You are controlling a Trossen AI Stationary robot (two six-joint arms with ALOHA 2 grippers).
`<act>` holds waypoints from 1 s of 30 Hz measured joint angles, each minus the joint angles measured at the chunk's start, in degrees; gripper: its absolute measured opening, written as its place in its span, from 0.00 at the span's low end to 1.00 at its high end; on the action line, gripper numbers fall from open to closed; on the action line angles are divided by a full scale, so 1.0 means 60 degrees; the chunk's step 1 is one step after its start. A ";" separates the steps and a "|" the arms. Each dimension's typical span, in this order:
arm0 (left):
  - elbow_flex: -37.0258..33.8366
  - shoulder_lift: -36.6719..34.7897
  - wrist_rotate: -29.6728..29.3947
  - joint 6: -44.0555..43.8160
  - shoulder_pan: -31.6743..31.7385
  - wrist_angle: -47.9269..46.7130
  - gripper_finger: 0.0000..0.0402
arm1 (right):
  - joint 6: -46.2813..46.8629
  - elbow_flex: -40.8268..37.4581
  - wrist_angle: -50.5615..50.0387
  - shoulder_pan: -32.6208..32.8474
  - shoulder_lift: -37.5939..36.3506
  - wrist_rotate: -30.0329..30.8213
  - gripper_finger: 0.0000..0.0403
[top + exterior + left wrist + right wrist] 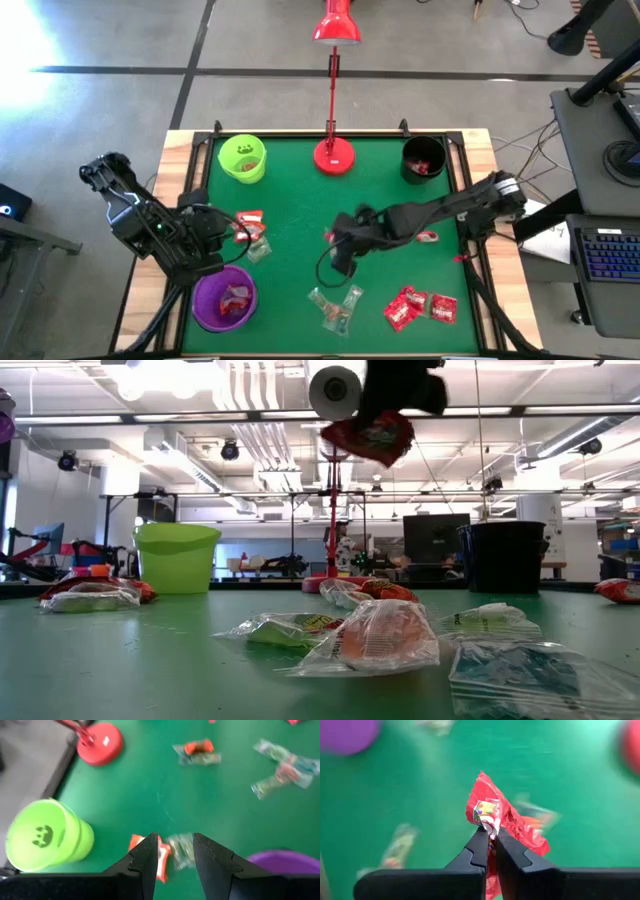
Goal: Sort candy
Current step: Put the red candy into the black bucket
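Now the right end effector (490, 837) is pinched fully closed on a shiny red crinkled candy wrapper (492, 815), gripping it by one edge so that the packet juts out past the fingertips; in the low view the same red sweet (368, 436) hangs clear above the green worktop (300, 190), touching nothing. From above, this end effector (340, 240) sits near the middle of the worktop. The black cup (423, 158) stands at the far right corner, back along the right arm's own side, with something red already showing inside it, so I judge that to be the likely destination for this piece; the lime-green cup (243, 158) at the far left and the purple cup (224, 298) at the near left both lie on the other arm's side. The coming move therefore turns on carrying the sweet away from centre, toward the far right, until it is over the black rim.

The left end effector (172, 857) hovers with its fingers partly apart, holding nothing, high above an orange sweet (160, 857) and a clear greenish one (182, 850) lying side by side, close to the purple cup. More red packets (418, 306) and clear ones (335, 305) wait along the near edge, nearer the right arm.
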 joint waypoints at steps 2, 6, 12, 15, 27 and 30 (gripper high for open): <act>0.0000 -0.0004 -0.0533 0.0116 0.0003 0.0001 0.27 | 0.0256 0.0001 -0.0597 -0.0158 -0.0338 0.0559 0.03; 0.0000 -0.0010 -0.1845 0.0512 0.0028 0.0004 0.27 | 0.0571 0.0004 -0.1761 -0.0587 -0.0896 0.1114 0.03; 0.0000 -0.0208 -0.4648 0.1151 0.0183 0.0004 0.27 | 0.0644 0.0004 -0.3013 -0.1600 -0.1521 0.1973 0.03; 0.0000 -0.0505 -0.5773 0.1361 0.0448 0.0000 0.27 | 0.0387 0.0003 -0.3343 -0.2311 -0.1717 0.2015 0.03; 0.0000 -0.1859 -0.6010 0.1901 0.3841 0.0000 0.27 | -0.2517 0.0000 -0.3297 -0.5706 -0.1953 0.2107 0.03; 0.0000 -0.2030 -0.6018 0.1901 0.4762 0.0005 0.27 | -0.3016 0.0000 -0.3275 -0.6617 -0.1953 0.1627 0.03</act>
